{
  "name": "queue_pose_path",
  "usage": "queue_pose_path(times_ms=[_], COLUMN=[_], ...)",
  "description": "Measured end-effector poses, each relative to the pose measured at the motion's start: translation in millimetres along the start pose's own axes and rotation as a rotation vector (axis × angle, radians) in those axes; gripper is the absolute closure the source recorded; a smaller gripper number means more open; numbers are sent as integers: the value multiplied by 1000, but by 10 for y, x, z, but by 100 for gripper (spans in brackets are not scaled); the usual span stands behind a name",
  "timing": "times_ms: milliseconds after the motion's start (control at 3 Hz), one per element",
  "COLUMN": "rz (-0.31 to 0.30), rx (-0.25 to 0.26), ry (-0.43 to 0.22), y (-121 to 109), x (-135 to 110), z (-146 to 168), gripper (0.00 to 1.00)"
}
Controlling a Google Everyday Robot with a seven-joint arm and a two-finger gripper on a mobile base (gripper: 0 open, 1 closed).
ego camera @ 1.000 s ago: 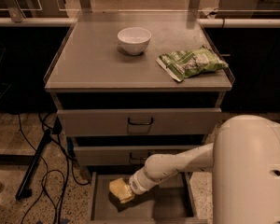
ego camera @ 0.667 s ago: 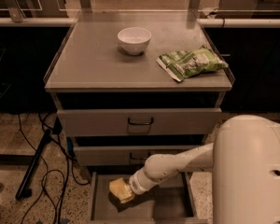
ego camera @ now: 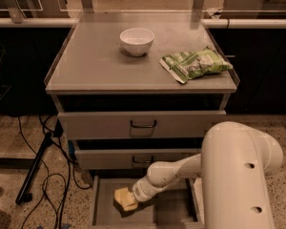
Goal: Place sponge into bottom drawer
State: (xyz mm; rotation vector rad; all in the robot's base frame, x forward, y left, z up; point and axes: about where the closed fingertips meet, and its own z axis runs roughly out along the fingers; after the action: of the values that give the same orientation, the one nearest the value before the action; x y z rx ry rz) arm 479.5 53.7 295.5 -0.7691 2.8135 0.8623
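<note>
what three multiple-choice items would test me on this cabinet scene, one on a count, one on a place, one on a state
1. How many things lie on the cabinet top?
A one
B two
C four

2. Where is the sponge?
A on the cabinet top
B inside a cardboard box
C at the gripper, over the bottom drawer

3. What state is the bottom drawer in?
A pulled open
B pushed shut
C taken out

Answers:
1 B, only the white bowl and the green bag lie there.
2 C, the arm's end meets the sponge above the drawer floor.
3 A, its floor shows.
</note>
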Motion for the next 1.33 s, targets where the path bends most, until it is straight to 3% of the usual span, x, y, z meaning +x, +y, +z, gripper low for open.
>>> queue_pose_path(times_ms=[333,667,1333], rz=[60,60,173], rx=[-4,-3,24], ry=[13,14,23], y=[-215,-210,-503], x=[58,62,15], z=[269,275,826], gripper=[100,100,100])
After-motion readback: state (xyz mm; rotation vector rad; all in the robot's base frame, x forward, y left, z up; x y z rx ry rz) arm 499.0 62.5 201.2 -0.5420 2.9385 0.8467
